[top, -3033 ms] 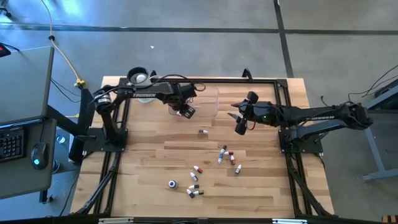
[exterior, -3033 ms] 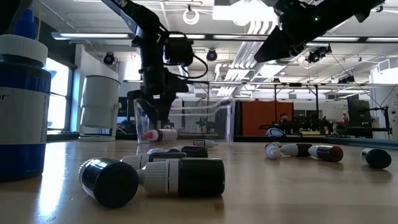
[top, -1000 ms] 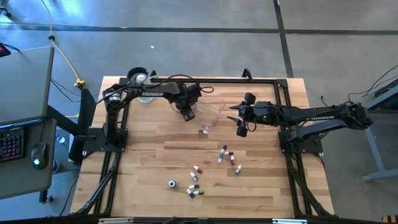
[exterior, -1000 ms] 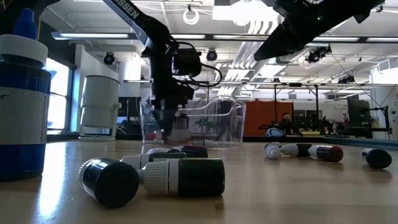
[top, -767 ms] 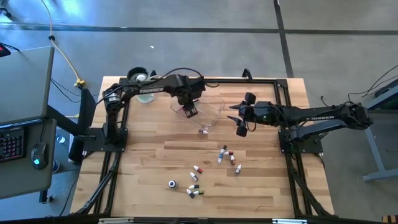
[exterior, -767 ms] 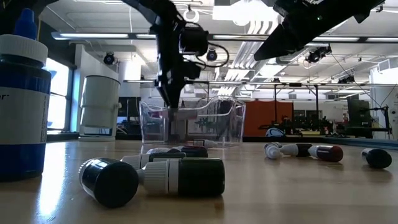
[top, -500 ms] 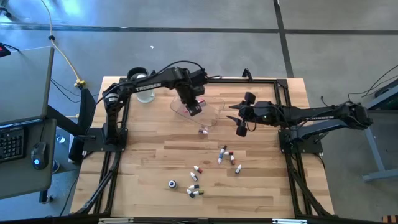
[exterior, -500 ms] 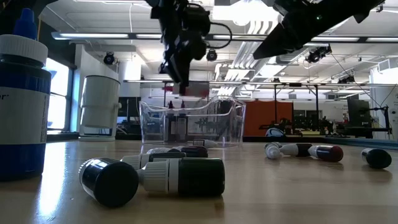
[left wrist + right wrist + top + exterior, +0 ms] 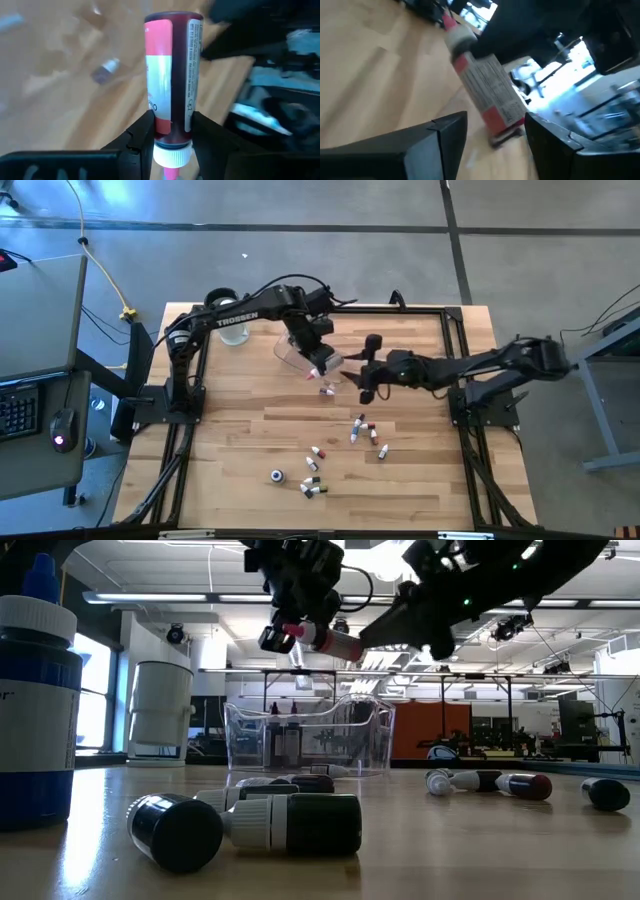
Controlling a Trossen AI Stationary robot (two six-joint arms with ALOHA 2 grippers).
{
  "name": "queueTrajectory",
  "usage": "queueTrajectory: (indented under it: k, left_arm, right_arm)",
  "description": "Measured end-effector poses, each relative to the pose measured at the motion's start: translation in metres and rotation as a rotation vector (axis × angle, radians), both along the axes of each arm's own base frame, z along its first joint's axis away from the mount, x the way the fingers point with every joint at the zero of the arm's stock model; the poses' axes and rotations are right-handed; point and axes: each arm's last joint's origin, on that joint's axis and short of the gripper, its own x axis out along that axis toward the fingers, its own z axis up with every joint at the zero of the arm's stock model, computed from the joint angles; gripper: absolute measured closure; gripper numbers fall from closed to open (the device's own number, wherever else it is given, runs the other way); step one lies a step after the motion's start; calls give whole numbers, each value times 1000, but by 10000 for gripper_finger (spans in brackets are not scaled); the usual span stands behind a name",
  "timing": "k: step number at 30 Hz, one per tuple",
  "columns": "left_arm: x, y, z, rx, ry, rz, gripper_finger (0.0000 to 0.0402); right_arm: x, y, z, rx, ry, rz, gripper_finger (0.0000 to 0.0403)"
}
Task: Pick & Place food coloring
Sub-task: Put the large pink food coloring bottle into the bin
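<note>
Item: small dropper bottle of food coloring, red-and-white label, white collar, pinkish tip (image 9: 170, 75). Loc: off the table, pinched at collar end by left gripper (image 9: 318, 367), fingers clamped on both sides of body; held above and just beside clear plastic tray (image 9: 305, 740).
Long axis: near level in low view, base end pointing away from left gripper, toward right gripper (image 9: 362, 385).
Right gripper: fingers spread, empty; bottle lies straight ahead betw. them, close, not touching.
Judgement: handover likely; right arm nearer free end.
Other small bottles (image 9: 362, 430): on table, several close together.
</note>
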Motion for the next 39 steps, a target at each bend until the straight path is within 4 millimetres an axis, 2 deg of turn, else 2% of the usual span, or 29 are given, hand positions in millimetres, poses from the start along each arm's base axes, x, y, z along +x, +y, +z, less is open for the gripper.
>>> queueTrajectory:
  k: [7, 21, 31, 39]
  left_arm:
    - [-1, -1, 0, -60, 30, 44, 292]
    - [1, -1, 1, -73, 35, 79, 292]
    - [2, 0, 1, -55, -1, 56, 292]
    - [5, 4, 1, 83, -35, 41, 292]
  right_arm:
    - [17, 0, -16, -171, -11, -61, 210]
    - [19, 3, -17, -156, -18, 28, 212]
    - [19, 2, -19, -157, 10, 17, 265]
    - [17, 2, -24, -153, 74, 4, 270]
